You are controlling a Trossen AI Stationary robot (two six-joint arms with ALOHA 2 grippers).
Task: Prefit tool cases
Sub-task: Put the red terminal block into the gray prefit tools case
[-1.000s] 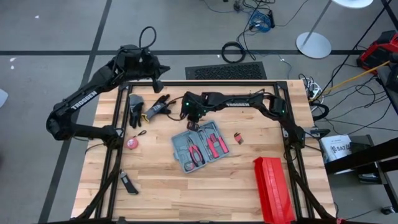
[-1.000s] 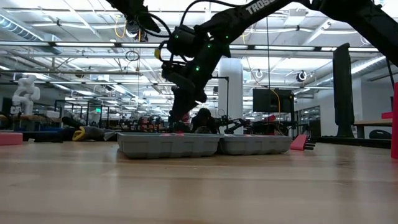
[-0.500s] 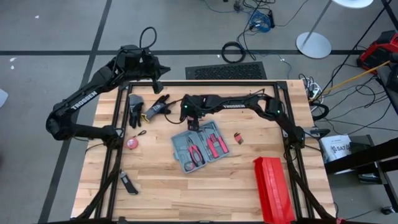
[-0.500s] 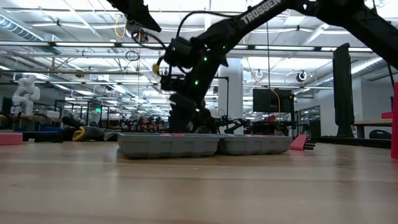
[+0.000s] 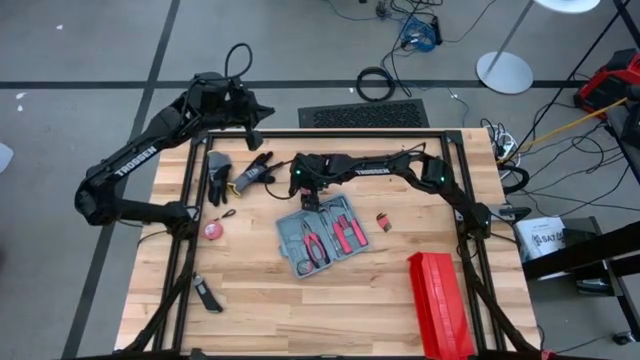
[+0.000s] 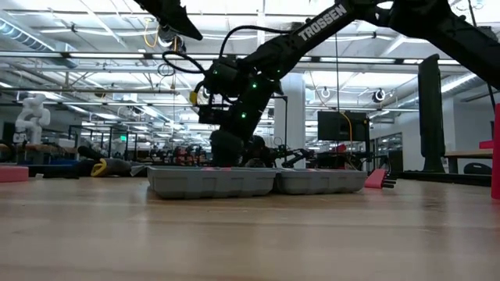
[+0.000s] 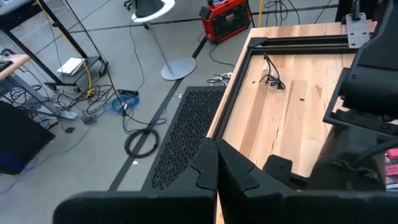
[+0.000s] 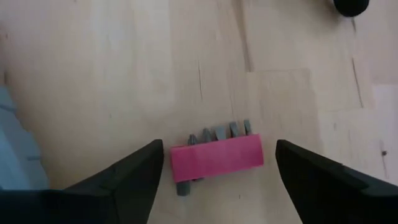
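Tool case (image 5: 322, 236), flat blue-grey, lying open, red-handled tools inside

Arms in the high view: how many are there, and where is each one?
2. The left arm is folded at the table's far left corner. The right arm reaches along the far edge to the case. None seems hidden.

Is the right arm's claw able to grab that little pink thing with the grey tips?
Probably yes. The right gripper hangs over the pink bit holder with its fingers spread wide on either side of it. The holder lies alone on bare wood, with nothing between it and the fingers.
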